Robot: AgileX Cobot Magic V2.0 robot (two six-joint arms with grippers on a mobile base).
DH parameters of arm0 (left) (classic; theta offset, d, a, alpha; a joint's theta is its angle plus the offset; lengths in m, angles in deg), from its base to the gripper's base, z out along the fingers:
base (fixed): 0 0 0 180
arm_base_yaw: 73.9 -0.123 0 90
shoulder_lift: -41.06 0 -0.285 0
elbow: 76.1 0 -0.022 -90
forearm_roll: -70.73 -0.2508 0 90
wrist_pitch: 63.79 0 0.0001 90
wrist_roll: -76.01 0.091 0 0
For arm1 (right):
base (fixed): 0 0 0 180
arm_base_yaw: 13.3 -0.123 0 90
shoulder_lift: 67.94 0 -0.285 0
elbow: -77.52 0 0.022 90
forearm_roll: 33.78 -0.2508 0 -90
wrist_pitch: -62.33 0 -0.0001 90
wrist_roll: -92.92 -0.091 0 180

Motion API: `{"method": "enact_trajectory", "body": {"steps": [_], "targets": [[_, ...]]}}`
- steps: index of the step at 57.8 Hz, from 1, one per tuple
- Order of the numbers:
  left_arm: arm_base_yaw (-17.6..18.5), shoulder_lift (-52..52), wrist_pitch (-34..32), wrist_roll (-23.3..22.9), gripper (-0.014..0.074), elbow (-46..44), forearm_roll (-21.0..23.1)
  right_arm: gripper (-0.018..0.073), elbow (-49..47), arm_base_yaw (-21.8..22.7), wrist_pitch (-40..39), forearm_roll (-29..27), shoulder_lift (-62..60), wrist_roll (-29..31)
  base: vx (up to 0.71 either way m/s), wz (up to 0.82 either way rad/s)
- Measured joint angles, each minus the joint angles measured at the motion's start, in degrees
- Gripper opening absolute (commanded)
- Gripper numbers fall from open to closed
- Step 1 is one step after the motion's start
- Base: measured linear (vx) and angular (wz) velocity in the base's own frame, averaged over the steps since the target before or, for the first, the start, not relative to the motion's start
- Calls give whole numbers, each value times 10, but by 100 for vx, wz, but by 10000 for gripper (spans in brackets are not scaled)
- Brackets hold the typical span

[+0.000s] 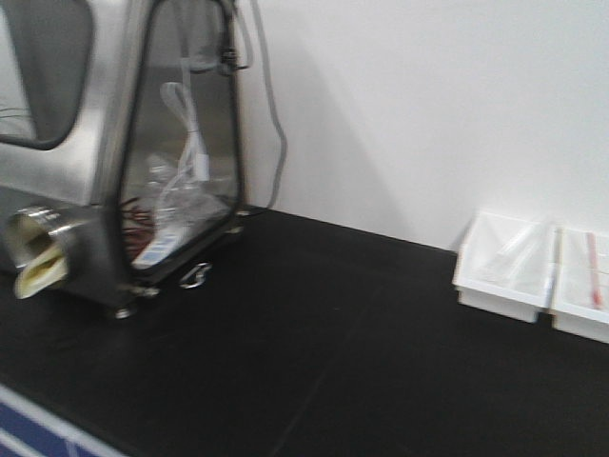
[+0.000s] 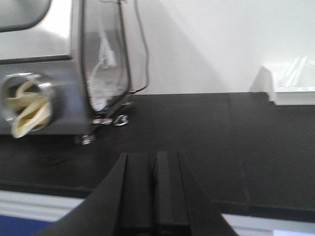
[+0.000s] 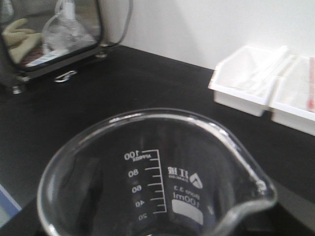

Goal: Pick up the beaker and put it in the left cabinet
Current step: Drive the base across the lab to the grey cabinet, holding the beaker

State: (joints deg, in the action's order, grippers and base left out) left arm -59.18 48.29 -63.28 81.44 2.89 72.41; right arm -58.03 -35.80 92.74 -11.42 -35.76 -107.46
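The right gripper, its fingers hidden behind the glass, is apparently gripping the beaker [image 3: 157,177] raised right of the steel chamber [image 1: 114,143], the left gripper [image 2: 153,157] is idling with 2 fingers pressed together, and the unseen left cabinet is calling for a turn toward it.

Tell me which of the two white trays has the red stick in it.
The outer tray, farthest from the steel chamber and cut by the picture's edge; the inner tray holds only clear pieces.

Left end effector [image 2: 153,196]: fingers pressed together, nothing between them. Right end effector [image 3: 152,223]: clamped on the beaker [image 3: 157,162], fingers mostly hidden.
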Motion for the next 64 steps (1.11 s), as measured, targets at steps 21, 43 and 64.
{"method": "enact_trajectory", "body": {"steps": [21,43,64], "targets": [[0,0,0,0,1,0,0,-6,0,0,1,0,0,0,-9,65],[0,0,0,0,1,0,0,-6,0,0,3,0,0,0,-3,74],[0,0,0,0,1,0,0,-6,0,0,3,0,0,0,10,62]]}}
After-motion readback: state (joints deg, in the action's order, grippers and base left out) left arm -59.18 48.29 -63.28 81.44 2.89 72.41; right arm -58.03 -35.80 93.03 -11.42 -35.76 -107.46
